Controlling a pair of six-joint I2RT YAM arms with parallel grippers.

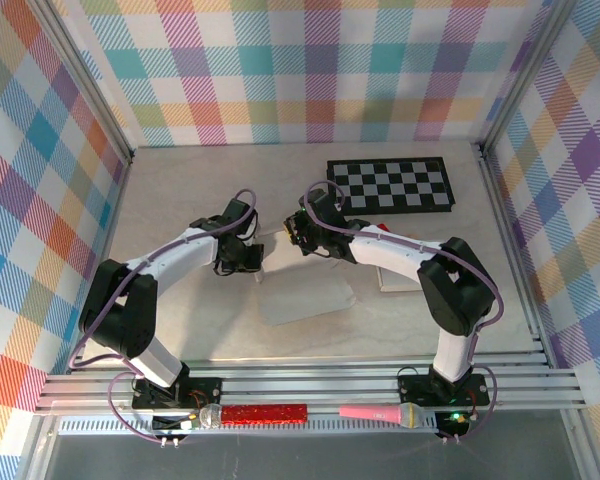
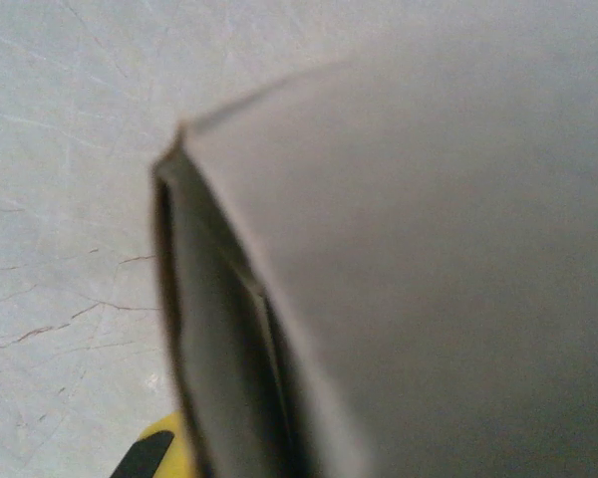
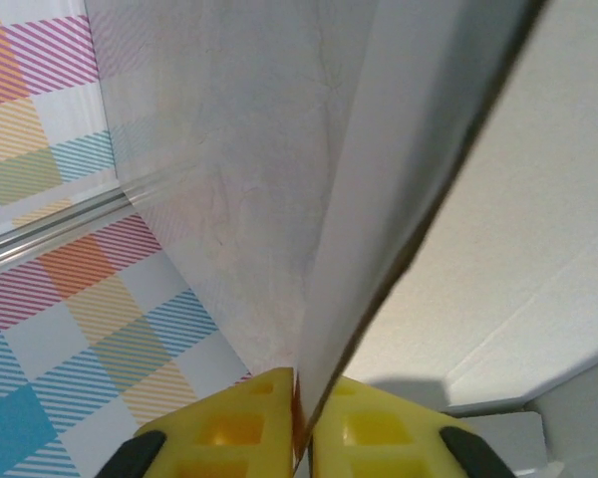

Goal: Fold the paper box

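Top camera: the flat white paper box [image 1: 305, 295] lies mid-table, its far edge lifted between the left gripper [image 1: 242, 258] and the right gripper [image 1: 298, 232]. It holds nothing I can see.

Left wrist: a folded panel looms close, and the jaws look pinched shut on it.

Right wrist: the yellow fingers [image 3: 219, 433] are clamped on a thin wall. I judge it light, floppy and easily creased, so I'd grip near the fold lines.

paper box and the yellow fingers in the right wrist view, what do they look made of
The paper box looks like thin white card with a matte face: a darker raw edge runs along the pinched panel, which bows a little. The fingers of the right gripper look like moulded yellow plastic, slightly glossy, with recessed square pockets. They may be printed, but that is hard to tell.
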